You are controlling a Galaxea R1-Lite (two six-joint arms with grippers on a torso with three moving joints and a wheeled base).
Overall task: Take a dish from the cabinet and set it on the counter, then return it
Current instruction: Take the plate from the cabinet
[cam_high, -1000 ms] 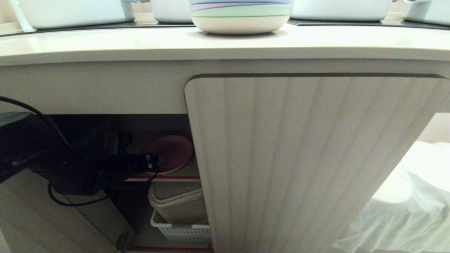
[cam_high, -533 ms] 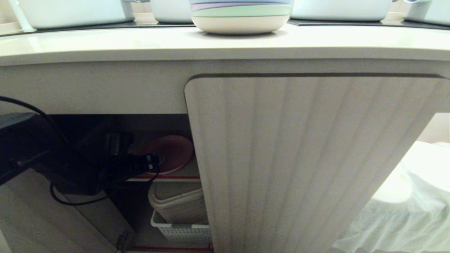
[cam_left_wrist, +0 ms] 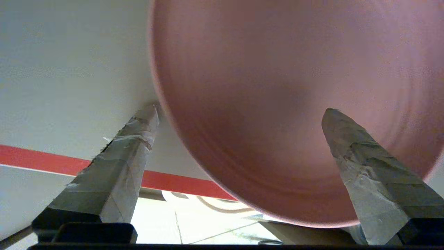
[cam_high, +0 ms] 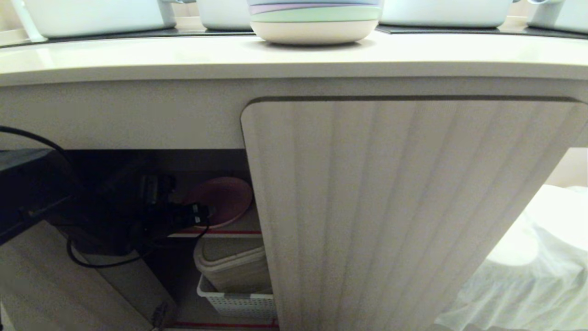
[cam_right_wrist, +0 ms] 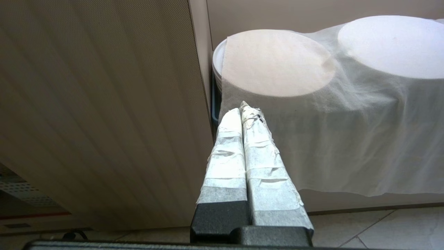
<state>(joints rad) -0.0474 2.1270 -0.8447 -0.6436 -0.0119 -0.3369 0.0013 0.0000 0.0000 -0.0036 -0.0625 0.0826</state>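
The pink dish (cam_high: 227, 198) lies on the upper grey shelf (cam_high: 243, 225) of the open cabinet compartment, left of the closed fluted cabinet door (cam_high: 390, 207). My left gripper (cam_high: 201, 213) reaches into the compartment from the left, at the dish's near rim. In the left wrist view the dish (cam_left_wrist: 277, 86) fills most of the frame. The left gripper (cam_left_wrist: 241, 109) is open wide: one finger (cam_left_wrist: 131, 152) stands beside the rim over the shelf, the other (cam_left_wrist: 360, 156) over the dish. The counter (cam_high: 183, 55) runs above. My right gripper (cam_right_wrist: 244, 107) is shut on nothing beside the closed door (cam_right_wrist: 97, 104).
A stack of pastel plates (cam_high: 314, 23) and white pots (cam_high: 96, 16) stand on the counter. Below the shelf's red edge (cam_high: 220, 233) sit a beige tub (cam_high: 232, 266) and a white perforated basket (cam_high: 236, 303). The opened door (cam_high: 46, 285) hangs left. A white cloth (cam_right_wrist: 347, 132) covers round things on the right.
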